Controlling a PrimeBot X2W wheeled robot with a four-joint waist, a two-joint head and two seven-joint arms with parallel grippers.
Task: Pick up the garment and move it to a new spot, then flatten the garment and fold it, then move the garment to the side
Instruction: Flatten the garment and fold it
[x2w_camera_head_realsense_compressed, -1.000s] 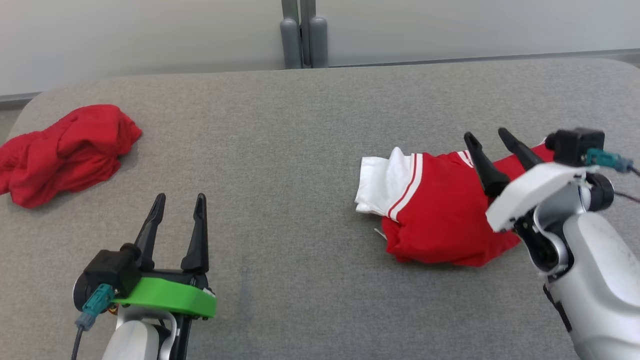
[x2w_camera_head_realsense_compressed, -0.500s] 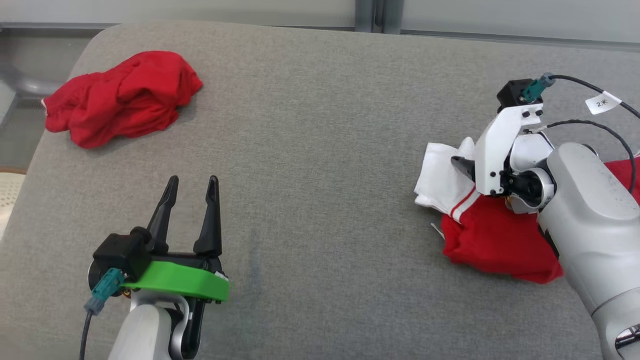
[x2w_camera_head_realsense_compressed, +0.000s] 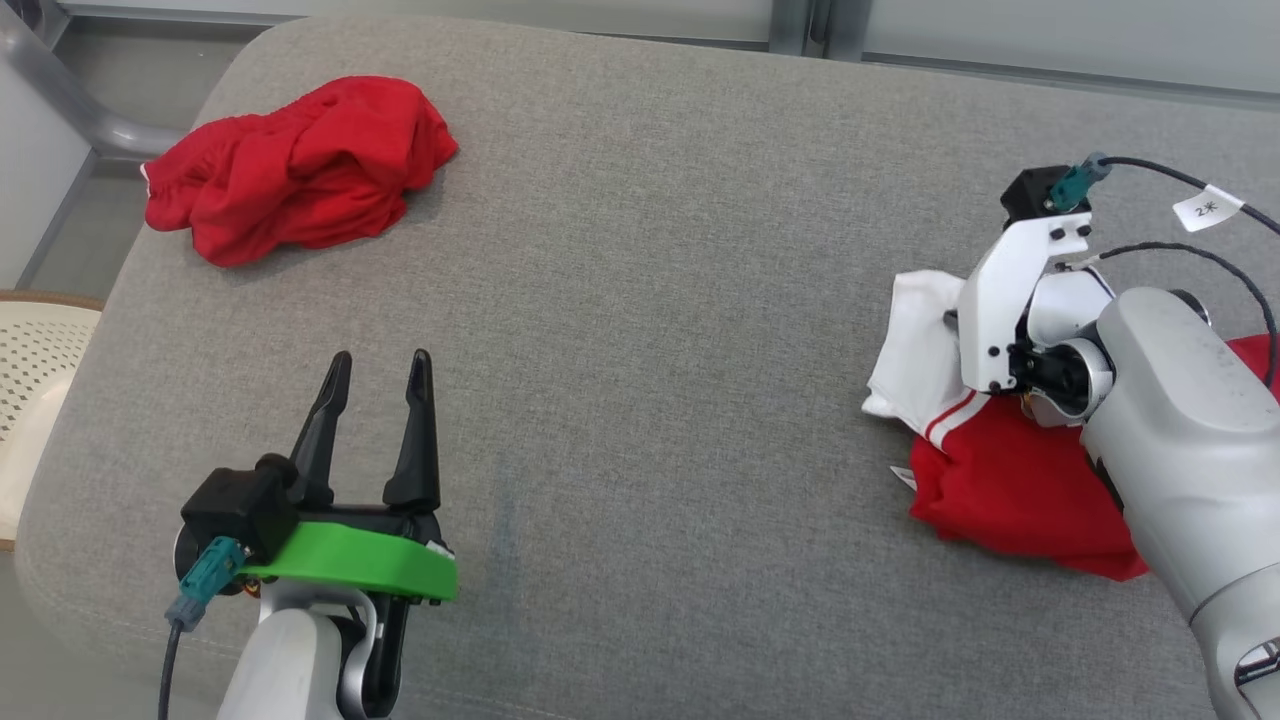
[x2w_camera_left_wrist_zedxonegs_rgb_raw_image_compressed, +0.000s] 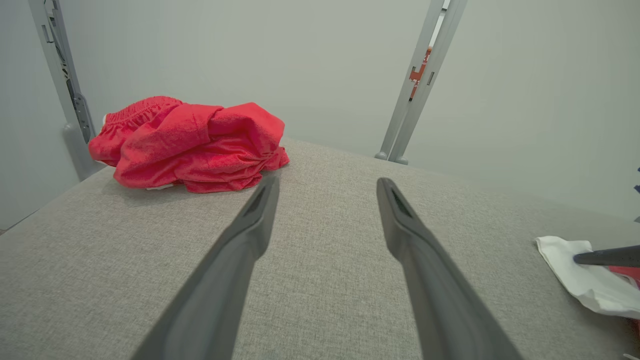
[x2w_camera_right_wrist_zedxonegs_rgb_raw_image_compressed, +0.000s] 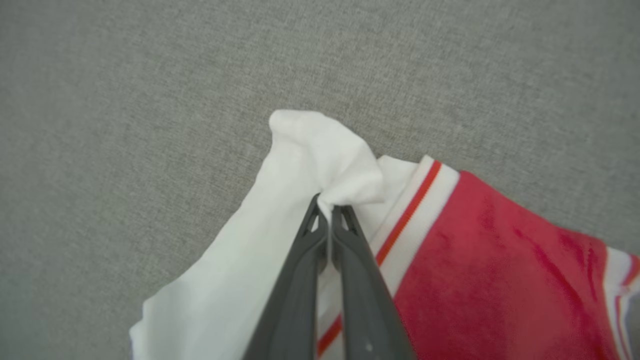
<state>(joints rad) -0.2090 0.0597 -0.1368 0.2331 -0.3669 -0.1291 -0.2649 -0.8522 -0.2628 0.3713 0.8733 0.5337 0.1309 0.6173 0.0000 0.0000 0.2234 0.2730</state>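
Observation:
The garment (x2w_camera_head_realsense_compressed: 1000, 490), red with a white striped-trim part, lies crumpled at the right of the grey padded table (x2w_camera_head_realsense_compressed: 640, 300). My right gripper (x2w_camera_right_wrist_zedxonegs_rgb_raw_image_compressed: 329, 202) points down at it, shut on a pinched fold of the white cloth (x2w_camera_right_wrist_zedxonegs_rgb_raw_image_compressed: 320, 150). In the head view the white wrist mount (x2w_camera_head_realsense_compressed: 1010, 290) hides those fingers. The left wrist view has the white cloth (x2w_camera_left_wrist_zedxonegs_rgb_raw_image_compressed: 580, 272) at its right edge with a dark right fingertip (x2w_camera_left_wrist_zedxonegs_rgb_raw_image_compressed: 605, 256) on it. My left gripper (x2w_camera_head_realsense_compressed: 380, 365) hovers open over bare table at the near left, with nothing between its fingers (x2w_camera_left_wrist_zedxonegs_rgb_raw_image_compressed: 260, 215).
A second, all-red crumpled garment (x2w_camera_head_realsense_compressed: 300, 170) lies at the table's far left corner, also in the left wrist view (x2w_camera_left_wrist_zedxonegs_rgb_raw_image_compressed: 190, 145). A cream perforated seat (x2w_camera_head_realsense_compressed: 30, 370) stands beyond the left edge. A grey post (x2w_camera_head_realsense_compressed: 810, 25) rises behind the table.
The head camera has turned, shifting the whole picture. My right gripper has tipped down onto the garment's white part and shut on it. The left gripper has stayed open but shifted a little.

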